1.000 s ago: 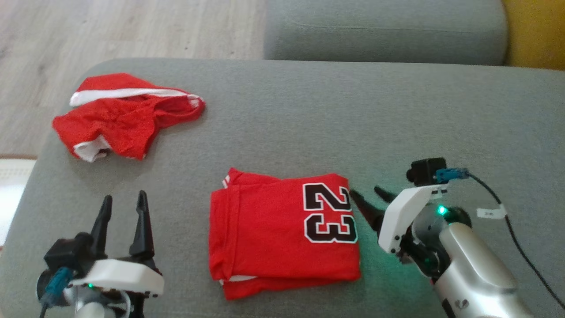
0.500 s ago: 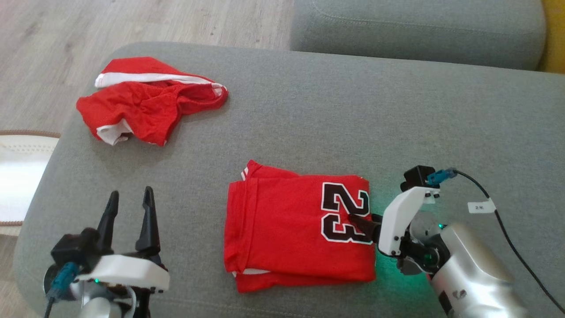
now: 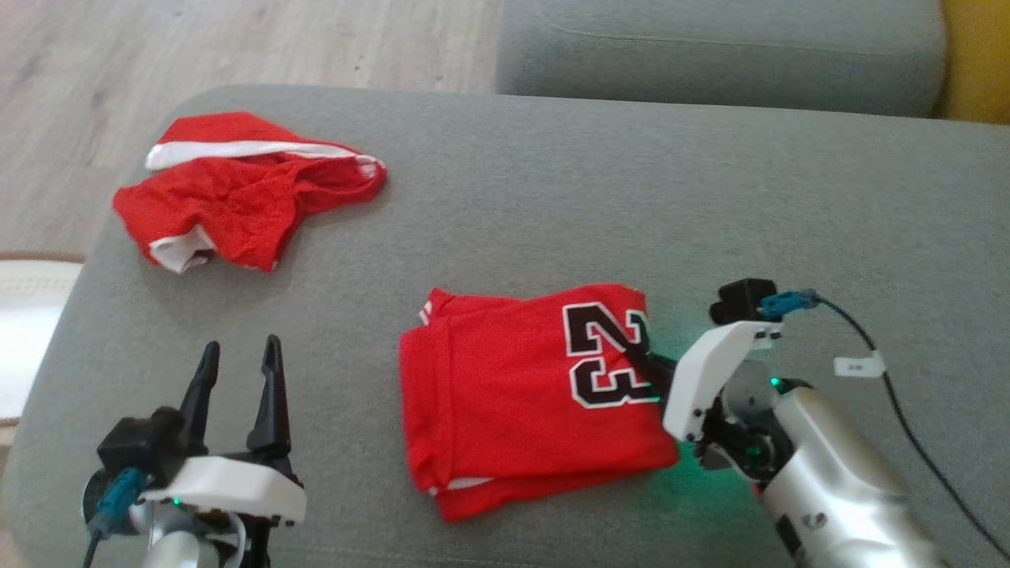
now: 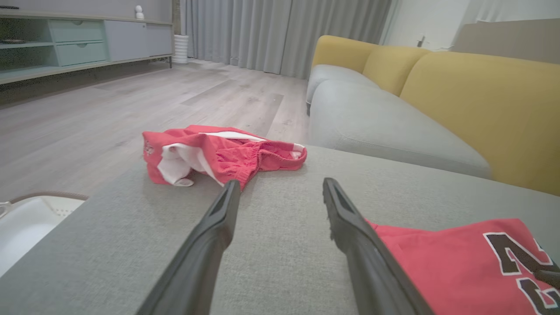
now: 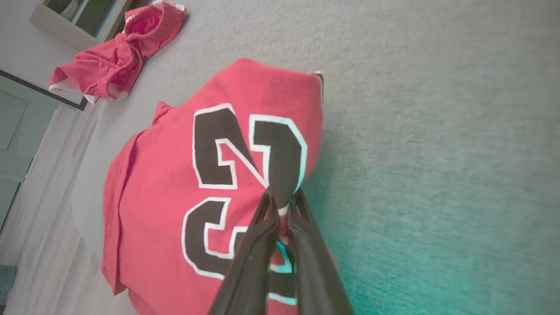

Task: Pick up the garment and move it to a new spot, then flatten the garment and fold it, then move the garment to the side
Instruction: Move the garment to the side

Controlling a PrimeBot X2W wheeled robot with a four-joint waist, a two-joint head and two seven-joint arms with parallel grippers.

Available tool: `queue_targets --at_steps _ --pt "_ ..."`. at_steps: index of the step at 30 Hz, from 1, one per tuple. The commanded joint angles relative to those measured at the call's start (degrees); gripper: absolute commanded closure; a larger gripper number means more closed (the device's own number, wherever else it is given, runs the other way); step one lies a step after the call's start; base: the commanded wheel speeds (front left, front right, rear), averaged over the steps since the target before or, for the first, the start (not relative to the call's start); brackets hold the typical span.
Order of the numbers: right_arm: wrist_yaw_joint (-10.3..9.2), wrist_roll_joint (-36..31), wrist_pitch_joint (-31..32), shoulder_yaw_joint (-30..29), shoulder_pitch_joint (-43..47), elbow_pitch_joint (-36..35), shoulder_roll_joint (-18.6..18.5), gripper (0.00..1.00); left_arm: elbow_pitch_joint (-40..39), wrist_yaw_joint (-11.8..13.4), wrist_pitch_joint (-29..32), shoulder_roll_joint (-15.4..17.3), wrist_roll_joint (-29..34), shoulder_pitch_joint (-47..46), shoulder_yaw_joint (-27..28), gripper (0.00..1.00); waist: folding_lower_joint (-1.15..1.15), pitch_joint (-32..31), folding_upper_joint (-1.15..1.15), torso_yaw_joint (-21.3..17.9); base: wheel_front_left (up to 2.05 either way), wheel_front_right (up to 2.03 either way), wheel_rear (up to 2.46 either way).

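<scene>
Right pincer (image 3: 637, 356): pressed together, pinching the folded red jersey (image 3: 505, 402) at its right edge, on the number. The jersey lies on the grey sofa (image 3: 552, 197). Left pincer (image 3: 241, 345): spread, holding nothing, well apart from the jersey.

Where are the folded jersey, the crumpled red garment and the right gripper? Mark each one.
folded jersey (image 3: 497, 410): head view, plain red cloth left of its number.
crumpled red garment (image 3: 237, 209): head view, red middle of the heap.
right gripper (image 5: 282, 197): right wrist view, between its fingertips, pinching the jersey.
</scene>
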Motion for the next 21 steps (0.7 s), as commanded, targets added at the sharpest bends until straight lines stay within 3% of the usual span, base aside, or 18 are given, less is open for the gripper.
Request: queue_targets --at_steps 1,10,21 --pt "-0.04 0.30 -0.97 0.48 -2.95 -1.98 -1.08 1.00 -1.61 -0.26 -0.70 0.37 0.56 -3.40 2.13 0.00 0.00 -0.17 0.00 -1.05 0.00 0.00 0.00" --pt "-0.04 0.69 -3.83 -0.42 -6.26 -2.11 -4.79 1.00 0.29 -2.62 -0.70 -0.07 1.72 -6.71 -1.38 0.00 0.00 0.44 0.00 -8.24 0.00 0.00 0.00" --pt "-0.04 0.42 -6.22 -0.62 -6.31 -5.02 -5.37 1.00 1.94 -3.47 -0.70 -0.57 2.24 -10.74 -3.08 0.00 0.00 1.79 0.00 -20.02 0.00 0.00 0.00"
